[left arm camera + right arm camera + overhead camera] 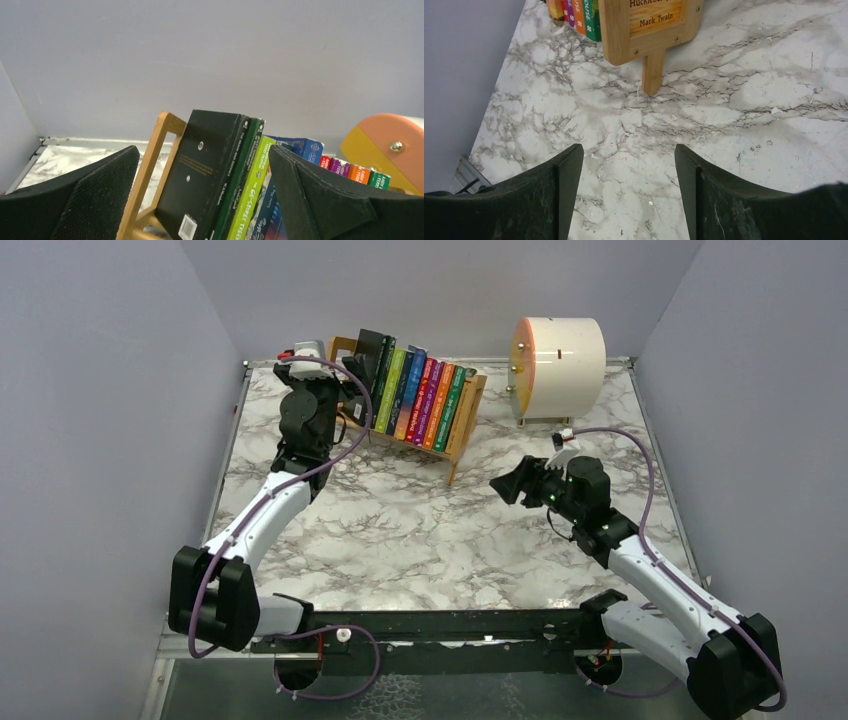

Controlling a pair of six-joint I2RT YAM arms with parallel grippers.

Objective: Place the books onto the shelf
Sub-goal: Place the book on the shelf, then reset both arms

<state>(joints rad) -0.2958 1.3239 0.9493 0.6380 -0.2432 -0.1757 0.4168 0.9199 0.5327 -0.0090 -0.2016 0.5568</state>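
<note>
The books [420, 400] stand in a leaning row on the light-wood shelf [470, 410] at the back of the table. My left gripper [352, 368] is at the row's left end. In the left wrist view it [202, 150] is open wide, its pads on either side of the black book [205, 175] and the green-spined ones [250, 190] without touching them; the shelf's end piece [150, 170] stands just left. My right gripper [505, 488] hovers open over bare marble [629, 150], short of the shelf's right end panel [649, 30] and the last spines [579, 12].
A cream cylindrical drum [560, 358] with an orange face stands at the back right, also seen at the right of the left wrist view [385, 145]. Grey walls close in the marble table [420, 530] on three sides.
</note>
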